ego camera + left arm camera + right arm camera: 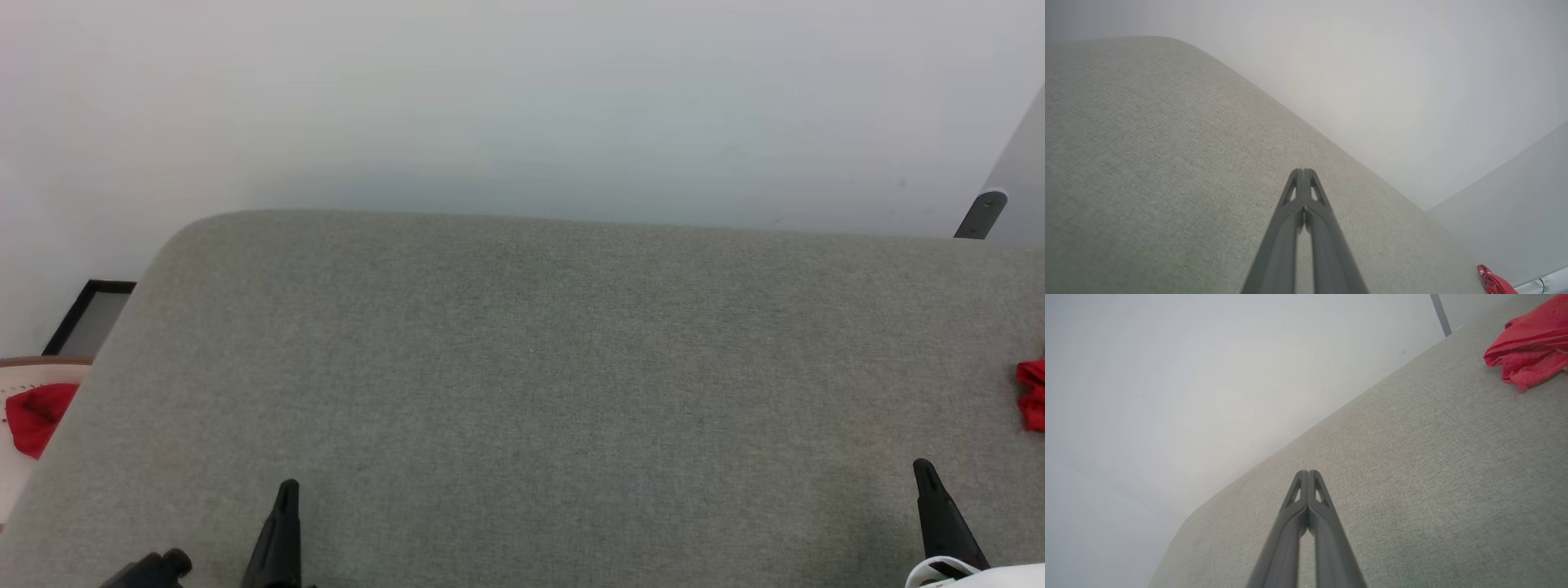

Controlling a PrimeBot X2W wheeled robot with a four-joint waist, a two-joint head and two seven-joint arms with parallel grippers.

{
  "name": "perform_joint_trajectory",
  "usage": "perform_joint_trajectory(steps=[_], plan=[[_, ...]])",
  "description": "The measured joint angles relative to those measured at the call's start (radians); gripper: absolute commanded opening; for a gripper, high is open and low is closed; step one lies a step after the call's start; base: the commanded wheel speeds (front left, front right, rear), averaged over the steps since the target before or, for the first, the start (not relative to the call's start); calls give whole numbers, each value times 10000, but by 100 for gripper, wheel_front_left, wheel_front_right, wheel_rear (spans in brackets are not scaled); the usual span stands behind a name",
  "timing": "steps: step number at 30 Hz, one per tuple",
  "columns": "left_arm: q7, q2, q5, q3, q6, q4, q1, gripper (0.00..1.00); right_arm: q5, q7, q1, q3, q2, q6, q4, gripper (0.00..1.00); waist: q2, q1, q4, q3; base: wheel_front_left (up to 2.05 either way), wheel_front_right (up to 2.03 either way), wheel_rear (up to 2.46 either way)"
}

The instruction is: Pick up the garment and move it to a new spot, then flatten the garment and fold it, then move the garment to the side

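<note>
The red garment (1031, 394) lies bunched on the grey fabric surface (531, 367) at the far right, mostly cut off by the head view's edge. It appears as crumpled red folds (1531, 347) at the upper right of the right wrist view, and as a small red tip (1493, 281) low on the right in the left wrist view. My right gripper (922, 469) is shut and empty near the front edge, well short of the garment. My left gripper (287, 490) is also shut and empty at the lower left. Both pairs of fingertips (1303, 171) (1308, 473) press together.
A small plain red cloth (37, 416) rests on a pale round object beyond the surface's left edge. Behind it, a black-framed panel (90, 314) stands against the white wall. A grey post (980, 214) rises at the back right. The surface's far left corner is rounded.
</note>
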Motion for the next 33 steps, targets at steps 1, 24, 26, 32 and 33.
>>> perform_joint_trajectory(steps=[1, 24, 26, 32, 33], plan=[[42, -6, -136, 12, 0, 15, -36, 0, 117, 25, -23, -2, 8, 0, 27, 0, 0, 0, -2, 3, 0, 0, 0], [796, -130, -2953, 198, 0, 311, -643, 0, 2661, 510, -609, -58, 201, 0, 502, 0, 0, 0, -53, 83, 0, 0, 0], [851, -140, -3170, 211, 0, 326, -715, 0, 2876, 541, -626, -63, 211, 0, 537, 0, 0, 0, -57, 90, 0, 0, 0], [1043, -171, -3785, 265, 0, 401, -828, 0, 3434, 673, -791, -84, 245, 0, 640, 0, 1, 1, -69, 110, 0, 0, 0], [1051, -176, -3877, 272, 0, 414, -861, 0, 3526, 690, -807, -84, 251, 0, 663, 0, 0, 0, -72, 114, 0, 0, 0]])
